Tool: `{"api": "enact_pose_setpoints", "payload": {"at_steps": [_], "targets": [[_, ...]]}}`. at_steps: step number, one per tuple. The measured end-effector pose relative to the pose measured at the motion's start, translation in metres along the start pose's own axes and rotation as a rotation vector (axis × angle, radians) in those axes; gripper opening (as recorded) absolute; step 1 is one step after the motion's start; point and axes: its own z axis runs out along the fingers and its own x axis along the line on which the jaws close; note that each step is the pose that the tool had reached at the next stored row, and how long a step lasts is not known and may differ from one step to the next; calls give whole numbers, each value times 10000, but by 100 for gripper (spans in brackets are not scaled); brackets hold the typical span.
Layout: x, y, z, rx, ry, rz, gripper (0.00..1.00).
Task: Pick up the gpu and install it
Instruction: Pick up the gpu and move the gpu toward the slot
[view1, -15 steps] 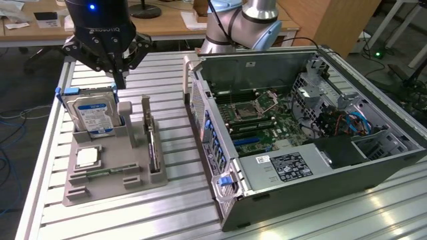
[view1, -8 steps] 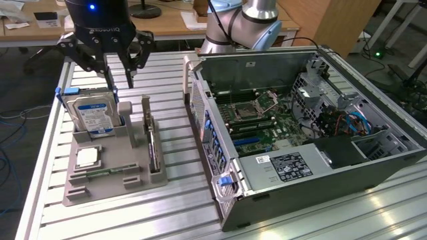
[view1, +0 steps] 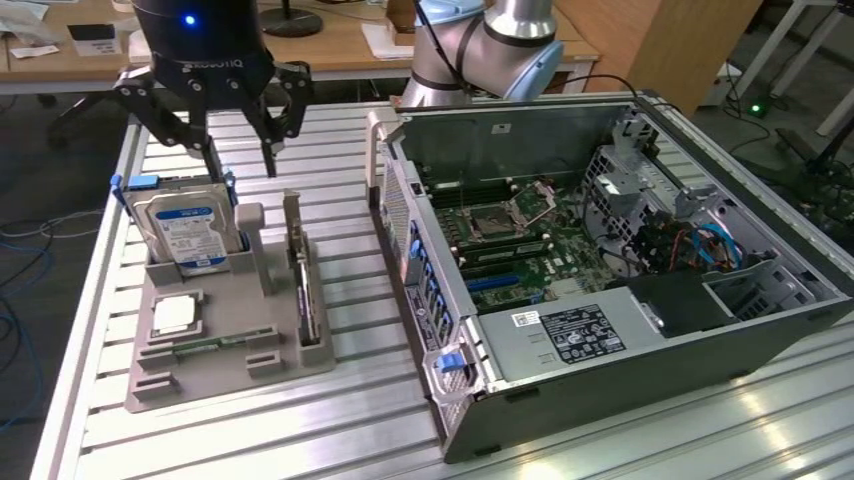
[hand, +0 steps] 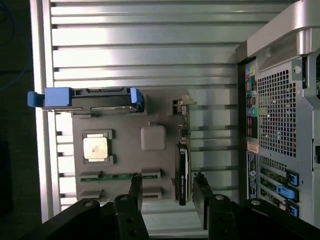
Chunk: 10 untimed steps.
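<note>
The claw (view1: 243, 150) hangs wide open, gripping nothing. The gpu (view1: 310, 300), a thin dark card, stands edge-on in the matte grey tray (view1: 234, 292) (wrist view: between the black fingers (hand: 134, 192)).

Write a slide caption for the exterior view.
Open gripper hovers above the tray; the gpu stands on edge near the hard drive; open case at the exterior view's right.

Strong white glare across the slatted table (hand: 150, 55)

White letters on the gripper (view1: 242, 160) look like "Robotiq". The hard drive (view1: 187, 235) label is too small to read.
</note>
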Motion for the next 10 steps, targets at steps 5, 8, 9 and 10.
{"api": "enact_pose_setpoints", "payload": {"at_steps": [5,8,9,10], "targets": [[-71,0,76,-6,22,-348,53],[-88,-4,123,-10,24,-424,53],[-88,-9,135,-8,27,-433,53],[-88,-16,150,-9,27,-439,53]]}}
